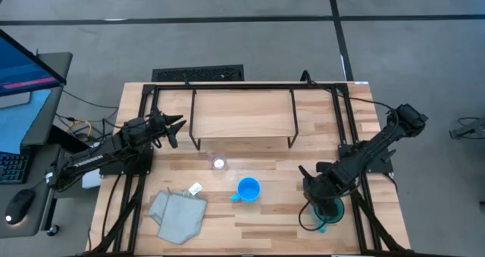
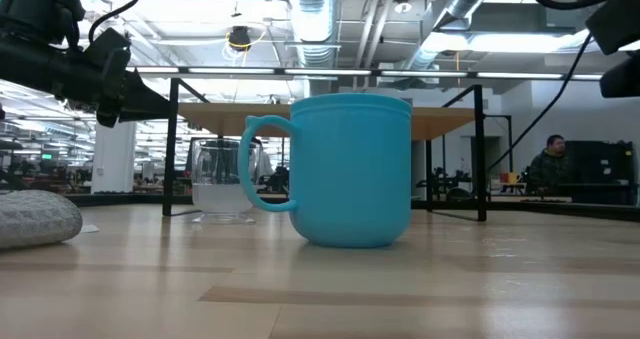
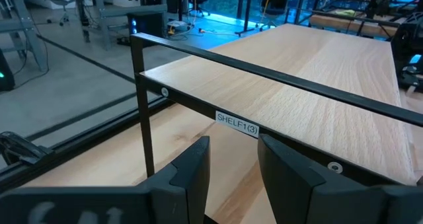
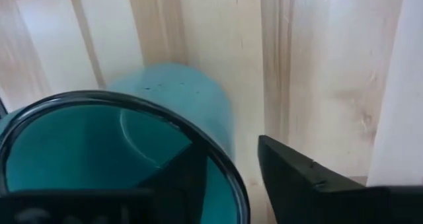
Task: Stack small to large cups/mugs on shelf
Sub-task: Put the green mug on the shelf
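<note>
The teal mug (image 1: 328, 211) stands upright on the table at the near right, its dark rim (image 4: 119, 102) filling the right wrist view. My right gripper (image 1: 322, 195) is open over it, pointing down, with one finger (image 4: 182, 181) inside the mug and the other (image 4: 310, 184) outside. The bright blue mug (image 1: 248, 189) stands mid-table and looms large in the low view (image 2: 350, 169). The clear glass cup (image 1: 219, 163) stands in front of the shelf (image 1: 242, 113). My left gripper (image 1: 176, 126) is open and empty at the shelf's left end (image 3: 277, 92). My right gripper straddles the teal mug's wall at the rim (image 4: 236, 178), one finger inside and one outside, coming from above. A sliver of table shows between the rim and the outer finger. I cannot tell whether either finger touches the wall. The mug stands on the table.
A grey cloth (image 1: 178, 215) lies at the near left, with a small white tag (image 1: 195, 188) beside it. Black frame rails (image 1: 352, 136) run along the table's sides and back. A monitor (image 1: 23, 67) stands off the table's left. A person (image 2: 550, 164) sits far behind.
</note>
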You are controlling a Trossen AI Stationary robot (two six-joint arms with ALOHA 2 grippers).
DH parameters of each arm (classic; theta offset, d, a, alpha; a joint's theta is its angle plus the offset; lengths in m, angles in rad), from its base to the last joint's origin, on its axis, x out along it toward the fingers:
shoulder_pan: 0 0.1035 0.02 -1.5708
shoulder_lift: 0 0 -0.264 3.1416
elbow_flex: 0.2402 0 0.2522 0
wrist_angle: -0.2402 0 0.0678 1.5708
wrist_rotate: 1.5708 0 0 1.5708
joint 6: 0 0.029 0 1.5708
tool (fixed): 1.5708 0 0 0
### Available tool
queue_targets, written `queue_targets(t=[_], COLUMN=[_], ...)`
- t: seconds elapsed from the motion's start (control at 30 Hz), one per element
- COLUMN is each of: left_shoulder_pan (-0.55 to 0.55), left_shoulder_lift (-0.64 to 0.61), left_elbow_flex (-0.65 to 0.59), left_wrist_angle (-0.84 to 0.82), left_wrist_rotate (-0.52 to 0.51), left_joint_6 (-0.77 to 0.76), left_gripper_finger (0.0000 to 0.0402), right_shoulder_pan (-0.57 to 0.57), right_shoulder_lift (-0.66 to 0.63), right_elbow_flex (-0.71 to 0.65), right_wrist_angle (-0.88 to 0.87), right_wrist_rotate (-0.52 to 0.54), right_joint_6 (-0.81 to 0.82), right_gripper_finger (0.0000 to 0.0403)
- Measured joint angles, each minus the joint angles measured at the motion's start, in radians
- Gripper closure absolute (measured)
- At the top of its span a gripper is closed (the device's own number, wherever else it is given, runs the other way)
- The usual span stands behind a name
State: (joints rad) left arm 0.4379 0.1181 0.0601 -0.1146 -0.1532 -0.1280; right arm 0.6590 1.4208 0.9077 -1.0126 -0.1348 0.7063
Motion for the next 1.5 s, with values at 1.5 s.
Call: queue_targets(t=[1.5], left_shoulder_pan=[0.000], left_shoulder_lift=[0.000], left_elbow_flex=[0.000], left_wrist_angle=[0.000], left_wrist_rotate=[0.014], left_joint_6=[-0.055], left_gripper_finger=[0.0283], right_shoulder_pan=[-0.529], right_shoulder_lift=[-0.069], right_elbow_flex=[0.466], right_wrist_angle=[-0.577], right_wrist_rotate=[0.044], right_joint_6=[-0.421], right_gripper_finger=[0.0372])
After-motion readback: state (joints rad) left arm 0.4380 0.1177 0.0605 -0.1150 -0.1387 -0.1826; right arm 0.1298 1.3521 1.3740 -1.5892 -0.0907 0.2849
